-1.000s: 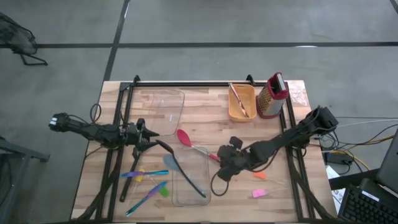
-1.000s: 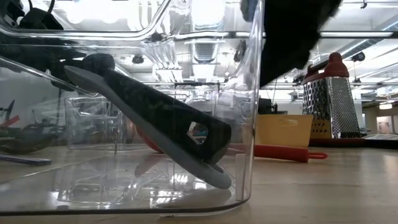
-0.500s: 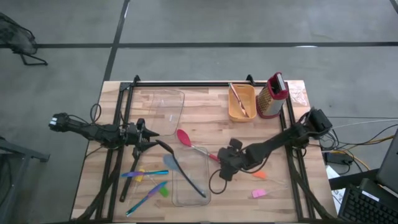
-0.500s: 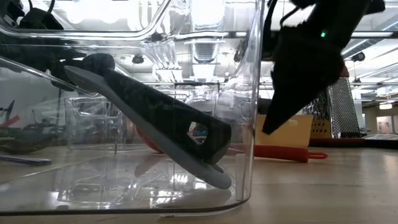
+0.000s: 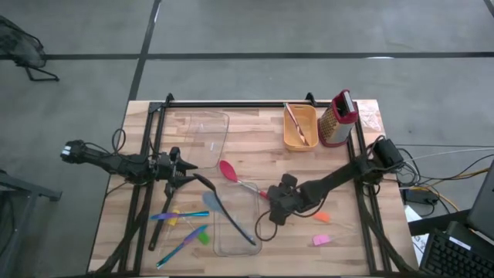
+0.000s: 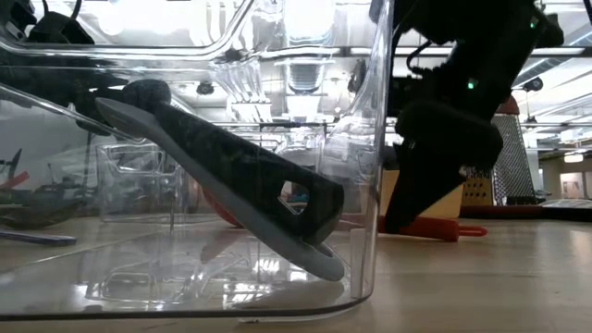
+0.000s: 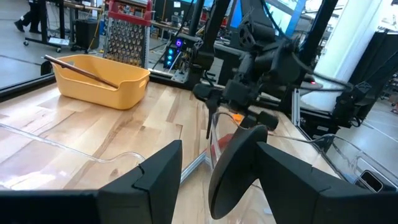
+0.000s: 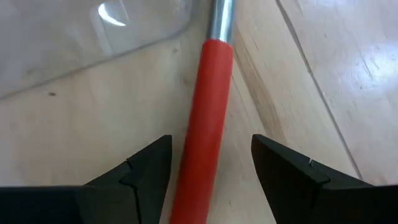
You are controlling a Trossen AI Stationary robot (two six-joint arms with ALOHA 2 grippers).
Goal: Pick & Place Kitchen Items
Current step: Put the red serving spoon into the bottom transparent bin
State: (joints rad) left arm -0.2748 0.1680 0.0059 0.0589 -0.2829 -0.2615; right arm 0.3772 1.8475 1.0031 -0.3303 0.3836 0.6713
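no readable text, labels or numbers anywhere

A clear plastic bin [image 6: 370, 139] fills the near view, and a black utensil leans inside it, handle end down. Beside the bin a dark gripper [image 6: 435, 166] hangs over a red handle [image 6: 435, 227] on the table [image 6: 481, 277]; contact is unclear. Behind stand a yellow tub [image 6: 435, 190] and a metal grater [image 6: 513, 153].

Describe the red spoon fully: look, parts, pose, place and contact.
The red spoon has a red bowl, a thin metal shaft and a red grip. It lies flat on the wooden table beside the clear container. The right claw is low over it, fingers open either side of the grip, apparently not squeezing it.
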